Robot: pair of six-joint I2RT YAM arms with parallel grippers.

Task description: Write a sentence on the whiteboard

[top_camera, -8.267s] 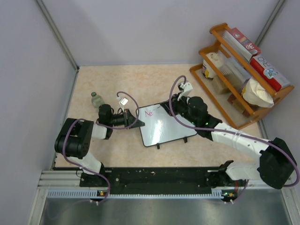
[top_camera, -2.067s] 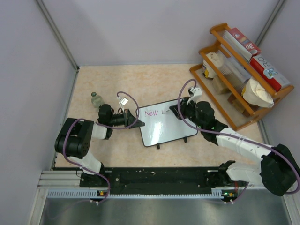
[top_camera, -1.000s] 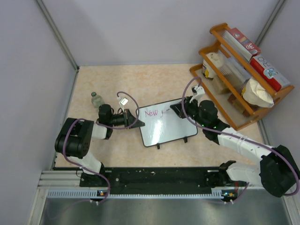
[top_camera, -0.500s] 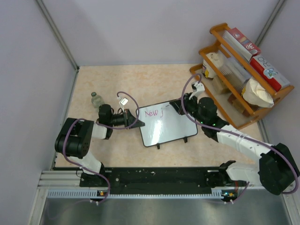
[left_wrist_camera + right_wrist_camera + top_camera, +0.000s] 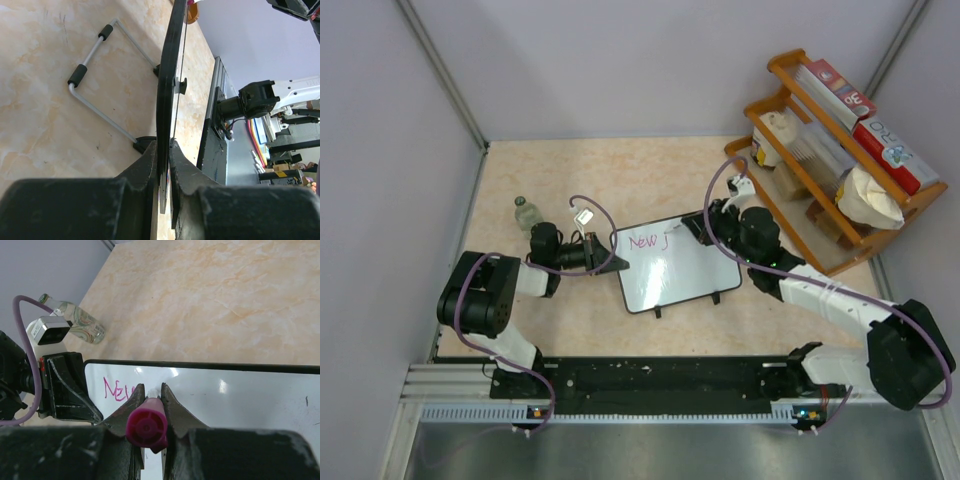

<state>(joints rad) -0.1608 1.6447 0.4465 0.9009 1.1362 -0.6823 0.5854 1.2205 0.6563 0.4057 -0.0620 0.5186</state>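
Finding: whiteboard point(image 5: 672, 278) stands propped up mid-table, long axis left-right, its left edge pinched in left gripper point(image 5: 164, 150). Right gripper point(image 5: 150, 388), nearer the writing line, clamps marker point(image 5: 146, 426) just right of the sentence point(image 5: 645, 241) (1 word, 1 letter); blank surface extends rightward.

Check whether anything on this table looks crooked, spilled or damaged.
Only the small black-framed whiteboard sits skewed to the edges of the table, its left edge pinched in the left claw. Nothing looks spilled or broken; the small clear bottle stands upright.
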